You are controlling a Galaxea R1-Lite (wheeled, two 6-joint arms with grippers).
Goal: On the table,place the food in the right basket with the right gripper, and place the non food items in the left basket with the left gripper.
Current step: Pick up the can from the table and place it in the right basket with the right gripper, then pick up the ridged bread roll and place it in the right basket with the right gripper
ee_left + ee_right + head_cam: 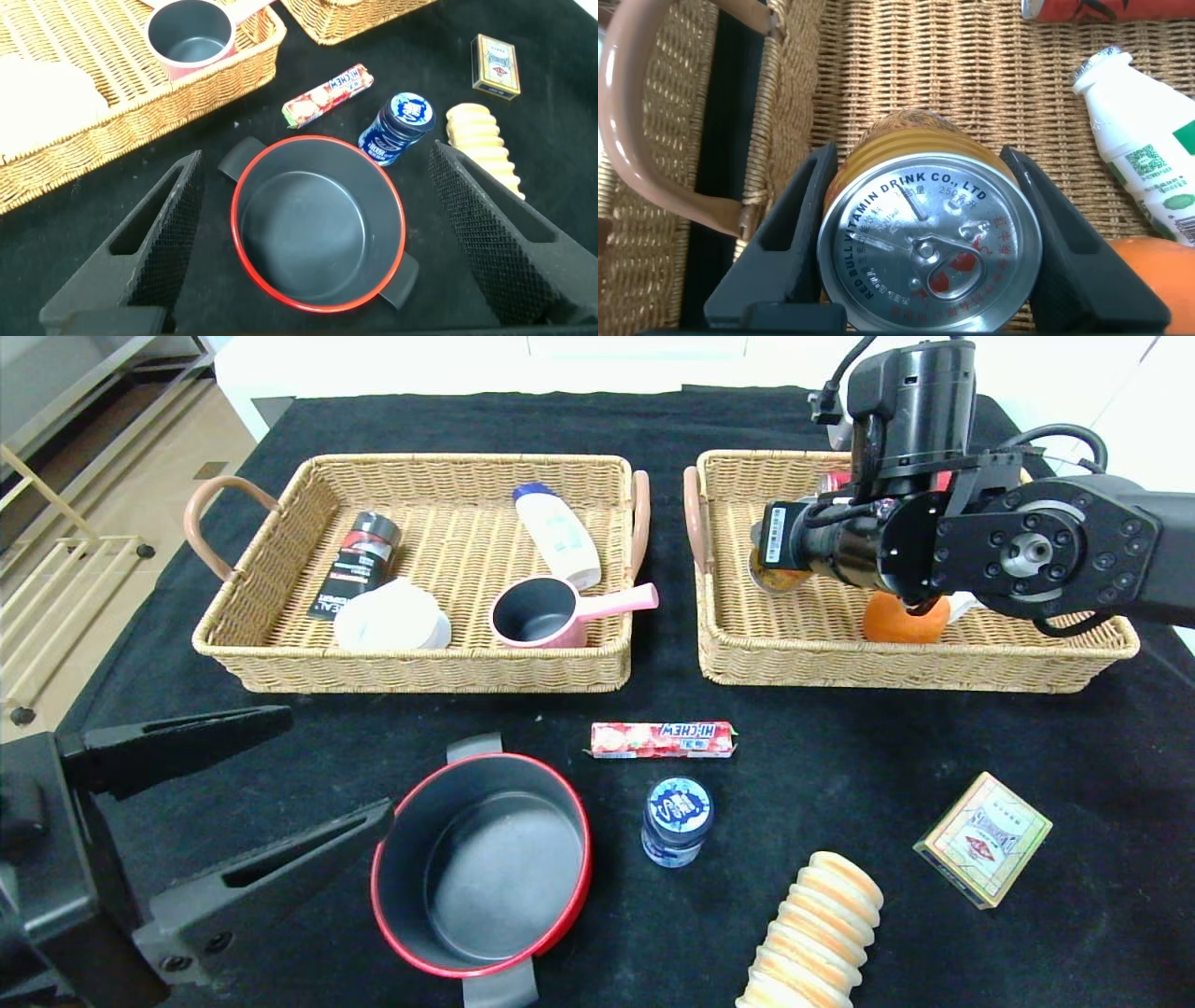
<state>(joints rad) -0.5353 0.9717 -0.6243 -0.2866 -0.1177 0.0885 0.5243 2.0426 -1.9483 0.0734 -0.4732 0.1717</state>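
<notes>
Wicker walls hem in the right pincer (pixel 926 245), which grips the gold can (pixel 926 245) by its sides over the floor of the right basket (pixel 934 658), near that basket's inner handle. From here the release is the risk: I cannot tell whether the can's base is resting on the weave, and if it isn't, opening could drop it and tip it against the orange (pixel 904 619) or the white bottle (pixel 1144 154) lying close by. A withdrawing finger could also clip the rim.

The left pincer (pixel 313 233) stands wide, hovering over the red pot (pixel 481 863) on the table (pixel 1027 747) (1 finger to each side). The Hi-Chew stick (pixel 663 739), jar (pixel 677 821), biscuits (pixel 817 933) and card box (pixel 983 838) wait unsorted.
</notes>
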